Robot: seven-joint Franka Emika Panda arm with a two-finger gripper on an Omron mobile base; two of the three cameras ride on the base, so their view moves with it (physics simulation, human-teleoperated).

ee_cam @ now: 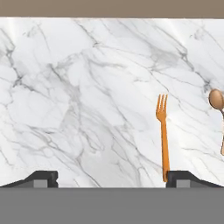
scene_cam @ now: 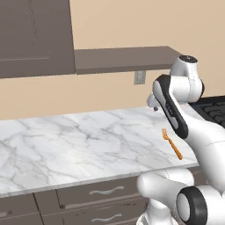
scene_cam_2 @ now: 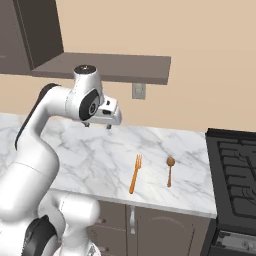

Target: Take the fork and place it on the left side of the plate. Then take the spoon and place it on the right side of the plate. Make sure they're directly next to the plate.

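Observation:
An orange fork (scene_cam_2: pixel 135 173) lies on the marble counter (scene_cam_2: pixel 90 155) near its front edge, tines pointing to the wall. It is also in the left base view as the fork (scene_cam: pixel 171 143) and in the hand view as the fork (ee_cam: pixel 163 135). To its right lies a copper-brown spoon (scene_cam_2: pixel 170 171), parallel to it and cut by the hand view's right edge as the spoon (ee_cam: pixel 217 105). My gripper (scene_cam_2: pixel 99 125) hangs above the counter, left of and behind the fork. It is open, with nothing between its fingertips (ee_cam: pixel 183 178). The plate is out of view.
A black stove (scene_cam_2: pixel 235 170) borders the counter on the right. A brown shelf (scene_cam_2: pixel 110 67) and a wall outlet (scene_cam_2: pixel 138 91) sit behind and above the gripper. Dark upper cabinets (scene_cam: pixel 35 37) hang at the left. Drawers (scene_cam: pixel 105 191) run below the counter's front edge.

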